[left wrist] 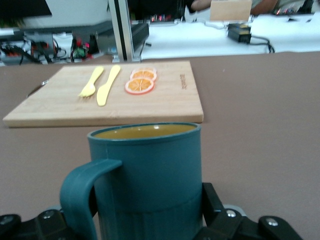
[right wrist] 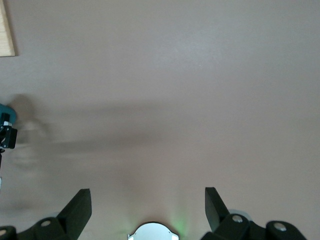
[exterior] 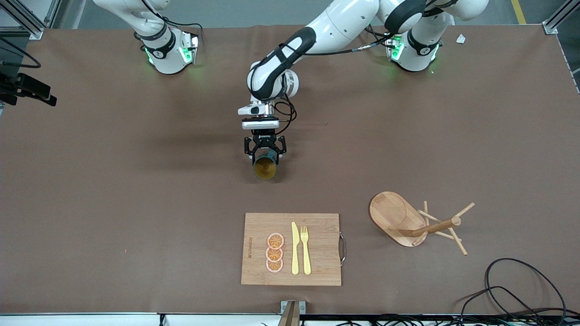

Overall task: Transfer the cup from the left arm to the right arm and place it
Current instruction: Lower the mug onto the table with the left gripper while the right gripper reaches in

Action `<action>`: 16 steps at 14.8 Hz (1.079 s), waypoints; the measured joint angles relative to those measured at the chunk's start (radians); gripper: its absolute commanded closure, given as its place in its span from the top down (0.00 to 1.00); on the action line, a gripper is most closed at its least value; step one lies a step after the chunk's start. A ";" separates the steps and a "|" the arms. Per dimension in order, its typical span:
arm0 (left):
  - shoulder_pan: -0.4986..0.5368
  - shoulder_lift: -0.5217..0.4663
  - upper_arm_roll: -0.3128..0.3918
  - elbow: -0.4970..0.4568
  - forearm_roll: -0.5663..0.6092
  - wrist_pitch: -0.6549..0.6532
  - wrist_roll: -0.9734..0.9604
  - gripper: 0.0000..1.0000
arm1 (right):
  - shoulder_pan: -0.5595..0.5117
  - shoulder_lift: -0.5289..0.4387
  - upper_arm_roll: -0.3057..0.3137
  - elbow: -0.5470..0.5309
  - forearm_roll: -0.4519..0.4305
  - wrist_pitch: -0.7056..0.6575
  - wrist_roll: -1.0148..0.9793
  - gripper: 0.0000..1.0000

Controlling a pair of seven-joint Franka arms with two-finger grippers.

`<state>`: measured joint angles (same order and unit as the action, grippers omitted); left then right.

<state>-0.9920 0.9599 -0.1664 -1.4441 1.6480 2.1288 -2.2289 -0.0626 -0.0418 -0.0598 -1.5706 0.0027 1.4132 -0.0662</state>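
Left end effector (exterior: 265,156), clamped on the base of the cup (exterior: 264,167), hanging over the middle of the brown counter (exterior: 136,181) with the mug tipped on its side, tan mouth aimed toward the cutting board (exterior: 291,249). Handle (left wrist: 82,192) seen in the left wrist view, jutting out just beside 1 finger (left wrist: 212,205). Board nearer the front camera than the cup, carrying 3 orange slices (exterior: 274,252), 1 yellow knife (exterior: 295,248) and 1 yellow fork (exterior: 306,249). Wooden mug tree (exterior: 414,222) standing upright toward the left arm's end of the counter.

Right end effector (right wrist: 148,205) at the left edge of the front view, fingers spread wide over bare counter in its own wrist view, waiting well apart from the cup.

Risks from here: narrow purchase on the mug's base only, so likely slip or rotation if bumped during handover; little free wall for a 2nd grip beside the handle; early release by the left arm before a firm hold, dropping the cup onto the counter.
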 measured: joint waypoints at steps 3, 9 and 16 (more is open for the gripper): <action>-0.038 0.015 0.018 0.015 -0.003 -0.022 -0.011 1.00 | -0.004 0.005 0.000 0.000 0.000 0.012 0.000 1.00; -0.055 -0.002 0.009 0.057 -0.276 -0.022 0.008 1.00 | -0.006 0.073 -0.001 0.000 -0.001 0.065 0.000 1.00; -0.029 -0.197 0.010 0.084 -0.764 -0.023 0.240 1.00 | -0.005 0.179 0.008 -0.007 -0.001 0.094 0.004 1.00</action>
<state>-1.0206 0.7630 -0.1564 -1.3598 0.8840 2.1057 -1.9891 -0.0678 0.1373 -0.0519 -1.5779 0.0019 1.5073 -0.0620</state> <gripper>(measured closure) 0.000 0.000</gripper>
